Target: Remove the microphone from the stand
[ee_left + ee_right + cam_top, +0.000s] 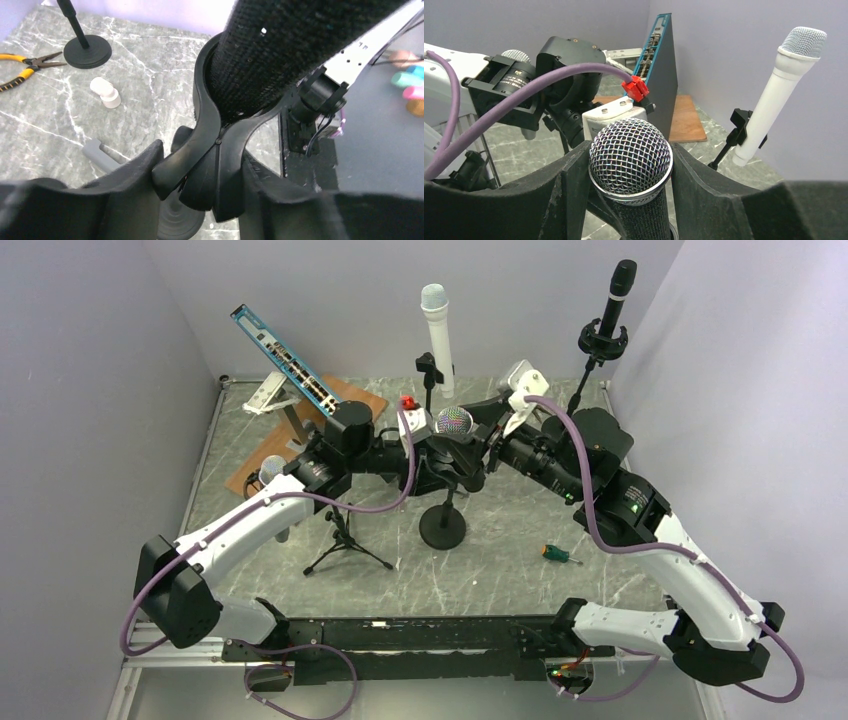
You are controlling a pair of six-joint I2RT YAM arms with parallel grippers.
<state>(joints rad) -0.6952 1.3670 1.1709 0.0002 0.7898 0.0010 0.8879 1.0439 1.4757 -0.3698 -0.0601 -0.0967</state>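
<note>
At the far left of my overhead view, a blue rack panel with rows of ports (285, 360) leans on a white bracket (265, 395) beside a brown wooden board (352, 398). Next over, a black tripod stand (345, 540) carries a small grey-headed microphone (270, 471).

My left gripper (202, 156) reaches in from that side. On its wrist camera I see both fingers (127, 197) pressed against the black plastic clip (212, 150), so it is closed on that clip. Left of the clip in that view, yellow-handled pliers (20, 70) and a small white plastic fitting (106, 92) lie on the grey marble tabletop (500, 560).

The clip tops the black stand with a round base (442, 527). The black-bodied microphone with a silver mesh head (630, 160) sits in it, head up, at the middle of the table between my two wrists. Behind it, a white microphone (437, 335) stands in its own holder.

My right gripper (630, 149) comes from the other side. Its fingers (706, 192) touch the mesh head on both sides, clamped on the microphone.

Nearer me and to the right, a screwdriver with a green and orange handle (552, 553) lies flat on the marble. At the far right, a slim black microphone (618, 295) stands in a black shock mount (602, 340).
</note>
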